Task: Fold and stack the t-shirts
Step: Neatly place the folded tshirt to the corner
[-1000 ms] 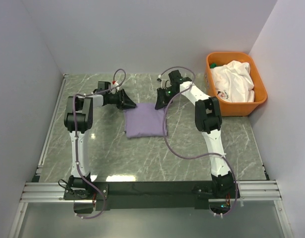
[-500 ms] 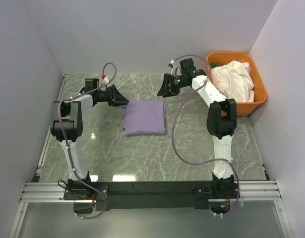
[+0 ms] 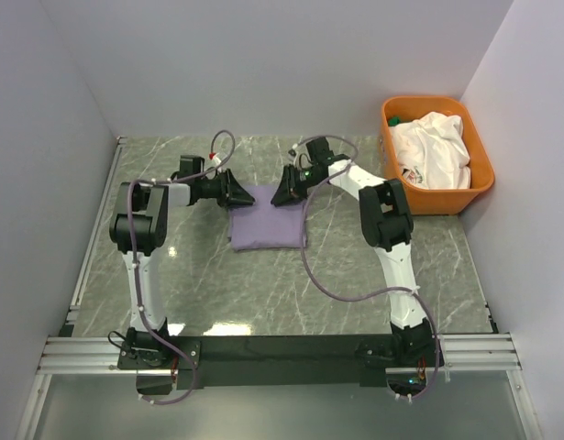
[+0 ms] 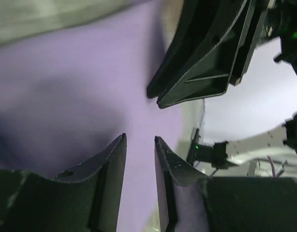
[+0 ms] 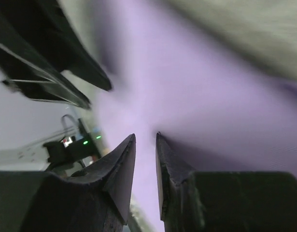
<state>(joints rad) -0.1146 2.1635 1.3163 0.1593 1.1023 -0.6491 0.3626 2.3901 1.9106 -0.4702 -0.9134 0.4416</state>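
Green marbled tabletop [image 3: 208, 275], plain pale walls round it. Lavender t-shirt [image 3: 268, 220] lies mid-tabletop, folded to a compact rectangle, flat, edges fairly square. Orange tub [image 3: 437, 200] sits at the far right corner, well apart from it. White t-shirt [image 3: 433, 151] is bunched inside the tub, not folded.

My left claw [image 3: 243, 195] is at the far left corner of the lavender shirt and my right claw [image 3: 275, 198] at the far right part of that same edge, the two tips pointing toward each other. Both are low over the cloth. From the top view I cannot tell if they touch it.

Left wrist view: my jaws are narrow, a slim gap, lavender showing through it, no fold visibly pinched. My other claw hangs just beyond, also over the cloth. Right wrist view: same story, narrow gap, lavender under and past the tips, nothing clearly clamped. Both views are blurred.

Progress, my read: one shirt of two looks done, bar maybe a last tidy of the far edge, which seems to be the step in hand. Left to do: pull the white shirt out of the tub, spread it, fold it, then stack the two. So roughly half at best. No stack exists yet.
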